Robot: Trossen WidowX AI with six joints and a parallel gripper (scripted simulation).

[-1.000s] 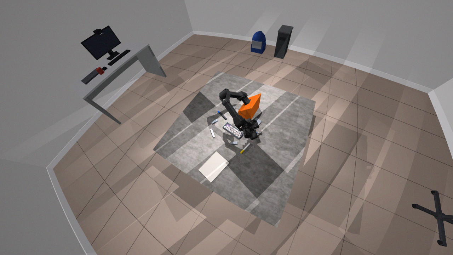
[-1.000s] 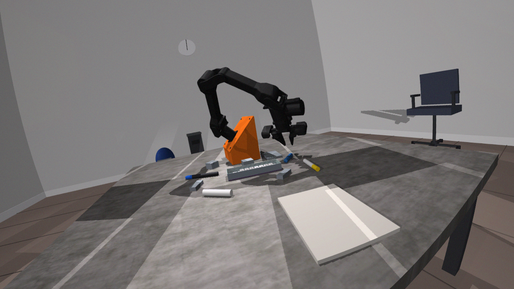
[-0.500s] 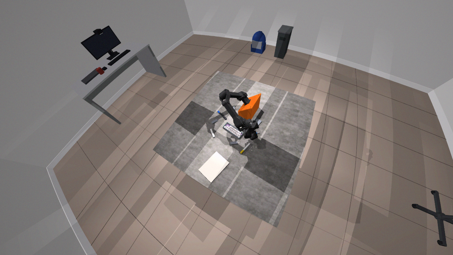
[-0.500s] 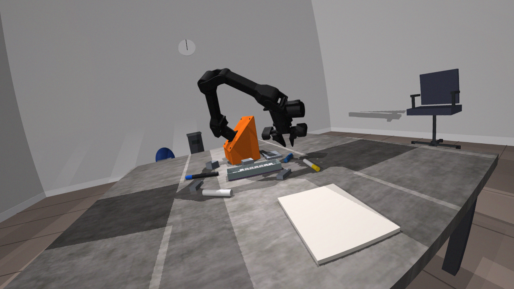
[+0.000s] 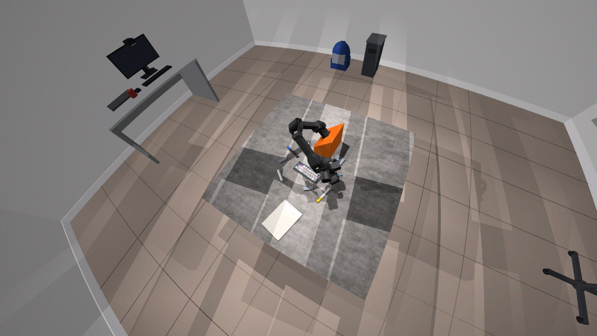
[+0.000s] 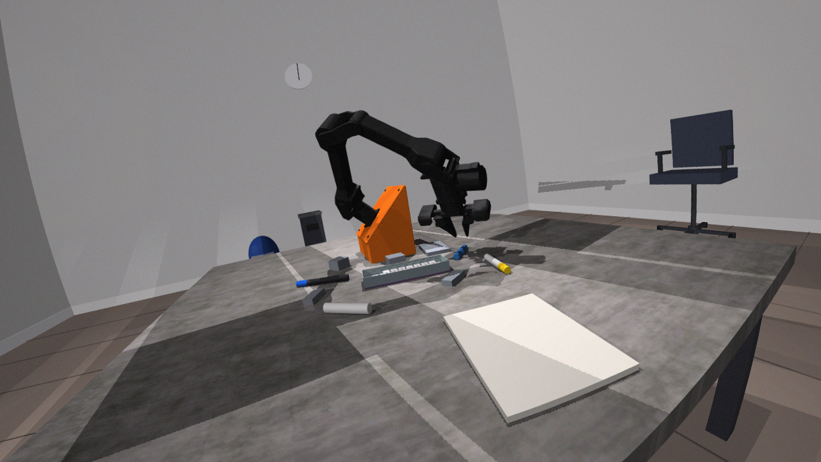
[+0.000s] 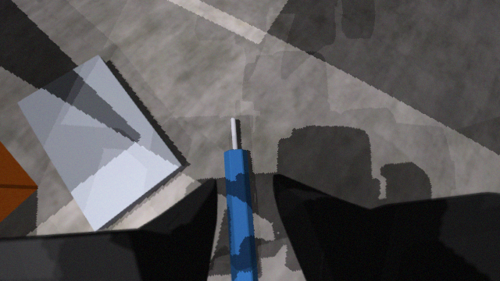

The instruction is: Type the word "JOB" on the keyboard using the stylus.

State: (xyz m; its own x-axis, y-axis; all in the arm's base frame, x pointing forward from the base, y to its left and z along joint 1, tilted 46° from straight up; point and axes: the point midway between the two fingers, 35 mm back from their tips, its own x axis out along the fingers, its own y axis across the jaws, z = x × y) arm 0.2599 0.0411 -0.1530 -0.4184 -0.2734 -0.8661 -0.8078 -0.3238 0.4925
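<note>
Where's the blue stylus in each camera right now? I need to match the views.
Top: hidden beneath the claw.
Exterior: stylus lying on the desk, under the claw.
Wrist: stylus bottom centre, between the open claw fingers, tip up.
Landmark: orange block, left of it.

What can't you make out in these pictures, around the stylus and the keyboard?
- Keyboard letters: too small in the exterior and top views; the keyboard is outside the wrist view.
- Blue stylus rear end: cut off by the wrist view's bottom edge.
- Gap between the gripper and the stylus lying below it: the wrist view gives no clear depth, and the exterior view is too small.
</note>
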